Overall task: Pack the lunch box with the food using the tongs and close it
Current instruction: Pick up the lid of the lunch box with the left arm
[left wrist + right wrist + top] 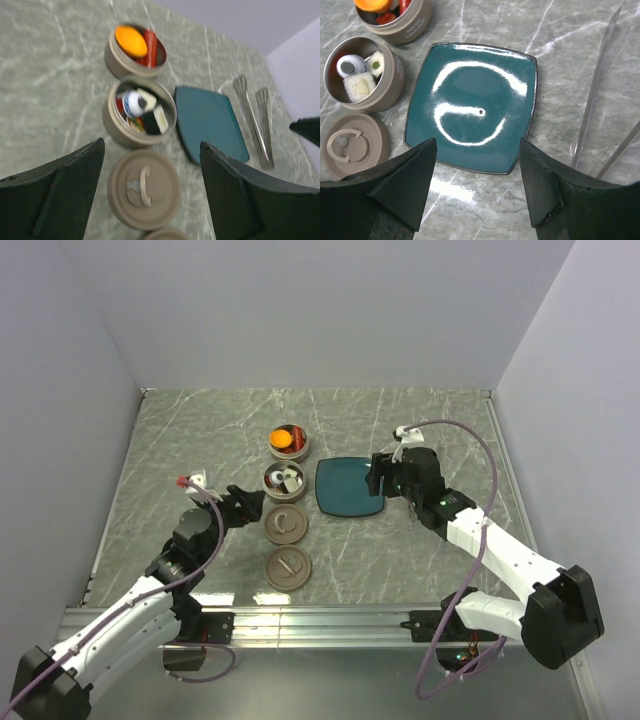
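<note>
My left pincer stands apart and empty, a round lid just below it; beyond it the food sits in two tins. My right pincer gapes empty over the teal plate; the tongs lie just right of it

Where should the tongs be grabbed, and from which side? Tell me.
Probably best to grip the tongs midway, pinching across both arms, coming straight down from above. They lie flat right of the plate, arms splayed toward the far tips and joined at the near end.
</note>
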